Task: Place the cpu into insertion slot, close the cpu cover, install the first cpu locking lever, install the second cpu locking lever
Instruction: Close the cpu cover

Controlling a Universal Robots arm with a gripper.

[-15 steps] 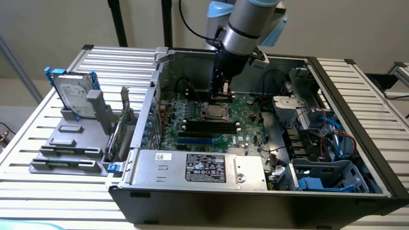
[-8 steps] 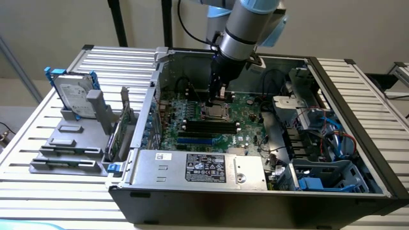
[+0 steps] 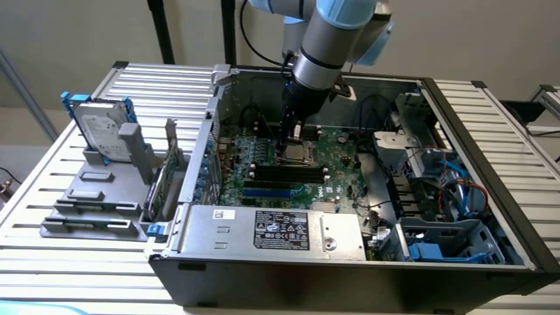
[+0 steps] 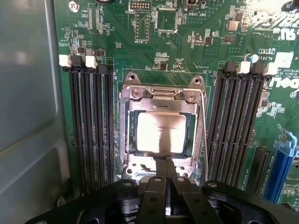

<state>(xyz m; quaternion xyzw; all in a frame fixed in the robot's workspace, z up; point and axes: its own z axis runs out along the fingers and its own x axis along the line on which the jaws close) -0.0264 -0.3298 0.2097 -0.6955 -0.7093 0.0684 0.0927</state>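
A: cpu (image 4: 161,139) sits in slot (image 4: 132,150), cover (image 4: 123,133) down around it.
B: Gripper (image 4: 166,164)?
A: Jaws closed, holding nothing, at the cover's edge. Case (image 3: 350,289) lies on slatted table (image 3: 166,79), beige wall (image 3: 70,39) behind.

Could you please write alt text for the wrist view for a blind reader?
The shut gripper points at one edge of the cpu cover, which lies flat around the cpu in the insertion slot. Black memory slots flank it on the green motherboard.
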